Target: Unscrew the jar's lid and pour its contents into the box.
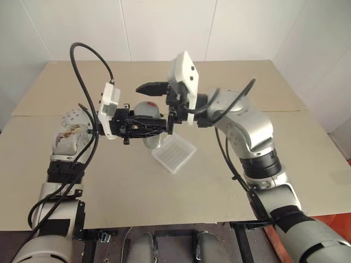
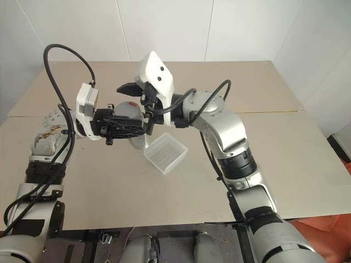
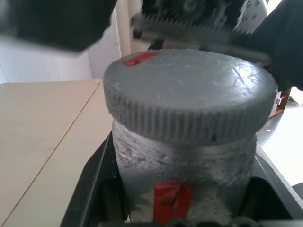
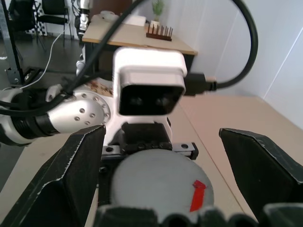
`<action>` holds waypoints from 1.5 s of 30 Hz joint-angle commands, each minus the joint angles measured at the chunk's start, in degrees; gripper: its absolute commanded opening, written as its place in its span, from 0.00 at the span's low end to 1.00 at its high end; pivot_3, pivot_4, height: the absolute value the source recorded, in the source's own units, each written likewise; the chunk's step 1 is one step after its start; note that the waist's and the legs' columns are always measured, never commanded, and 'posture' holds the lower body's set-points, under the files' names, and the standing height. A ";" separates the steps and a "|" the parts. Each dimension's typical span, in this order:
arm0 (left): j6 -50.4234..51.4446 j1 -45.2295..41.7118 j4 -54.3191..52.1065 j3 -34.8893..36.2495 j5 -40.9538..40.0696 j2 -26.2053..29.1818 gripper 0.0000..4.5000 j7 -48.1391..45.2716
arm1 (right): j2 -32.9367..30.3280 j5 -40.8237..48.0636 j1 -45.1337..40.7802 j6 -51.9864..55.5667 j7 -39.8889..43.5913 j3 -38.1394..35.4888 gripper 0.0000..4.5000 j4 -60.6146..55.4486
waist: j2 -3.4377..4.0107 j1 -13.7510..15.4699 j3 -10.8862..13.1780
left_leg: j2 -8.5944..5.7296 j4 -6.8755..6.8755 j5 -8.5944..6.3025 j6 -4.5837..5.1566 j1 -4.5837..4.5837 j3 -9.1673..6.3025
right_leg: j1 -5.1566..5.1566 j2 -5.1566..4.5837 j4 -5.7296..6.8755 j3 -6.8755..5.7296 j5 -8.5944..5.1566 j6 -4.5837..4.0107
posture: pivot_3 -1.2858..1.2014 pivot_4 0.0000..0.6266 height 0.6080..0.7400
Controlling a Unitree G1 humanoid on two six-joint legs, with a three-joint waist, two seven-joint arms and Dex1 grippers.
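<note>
Left gripper (image 1: 143,127): clamped on the jar (image 3: 182,175), held in the air above the desk (image 1: 230,181), fingers (image 3: 97,189) pressing the jar's body on both sides, lid end turned upward.

Right gripper (image 4: 165,179): spread wide, nothing held, facing the lid (image 4: 158,182) head-on; one black finger on either side of the cap with clear gaps between, not touching.

Jar: small grey cylinder, scuffed surface, red mark on its side. Position: between the two grippers, above and just beside the box (image 1: 174,153), toward its far left edge.

Lid: round grey screw cap, ribbed rim, scratched top, small red mark near the edge. Seated on the jar, rim overhanging the body slightly.

Box: shallow clear tray, ribbed bottom, rounded corners, resting on the desk, set at an angle. Contents: none discernible.

Stage, by judgement: lid not yet gripped; unscrewing still ahead.

Risks, by judgement:
- Off-centre closing on the lid, from a sideways offset between cap and fingers; result a slipping pinch on the ribbed rim.
- Jar turning along with the lid, from too weak a clamp on the smooth body; result no loosening.
- Spill outside the box once the lid comes free, from the jar being tipped with its mouth not over the tray.
- Lid dropped after release, from a shallow hold on its rim.
</note>
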 commanded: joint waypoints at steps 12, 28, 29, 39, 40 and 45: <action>0.71 1.28 -2.72 2.55 -1.87 3.11 0.45 -0.68 | -2.55 -0.99 -0.84 -2.06 1.18 -2.89 1.00 0.51 | 0.00 0.00 0.00 | 0.00 0.00 0.00 0.00 0.00 0.00 | 0.00 0.00 0.00 0.00 0.00 0.00 | 0.52 0.24 1.00; 0.43 1.92 -3.02 3.04 -2.02 4.16 0.45 -1.20 | -8.01 0.92 2.05 -1.81 2.38 -4.25 1.00 -2.85 | 0.00 0.06 0.00 | 0.00 0.00 0.00 0.00 0.00 0.00 | 0.00 -0.01 0.00 0.00 0.00 0.00 | 0.52 0.24 1.00; 0.41 1.93 -3.01 3.05 -2.02 4.15 0.45 -1.23 | -8.13 1.01 2.19 -1.81 2.55 -4.30 1.00 -3.08 | 0.00 0.05 0.00 | 0.00 0.00 0.00 0.00 0.00 0.00 | 0.00 -0.01 0.00 0.00 0.00 0.00 | 0.52 0.24 1.00; 0.15 1.96 -2.87 2.74 -1.87 3.67 0.45 -0.93 | -8.95 3.89 4.27 -2.31 6.65 -4.68 1.00 -7.31 | 0.00 0.05 0.00 | 0.01 0.00 -0.01 0.01 0.00 0.00 | 0.00 0.00 0.00 0.00 0.00 0.00 | 0.52 0.24 1.00; 0.14 1.96 -2.88 2.70 -1.85 3.62 0.45 -0.91 | -8.72 4.04 4.25 -2.16 6.60 -4.66 1.00 -7.58 | 0.00 0.05 0.00 | 0.00 0.00 -0.01 0.01 0.00 0.00 | 0.00 0.00 0.00 0.00 0.00 0.00 | 0.52 0.24 1.00; 0.10 1.84 -2.87 2.48 -1.74 3.24 0.45 -0.74 | -6.26 3.31 2.89 -0.85 4.08 -3.19 1.00 -7.24 | 0.00 0.00 0.00 | 0.01 0.00 0.00 0.01 0.00 0.00 | 0.00 0.00 0.00 0.00 0.00 0.00 | 0.52 0.24 1.00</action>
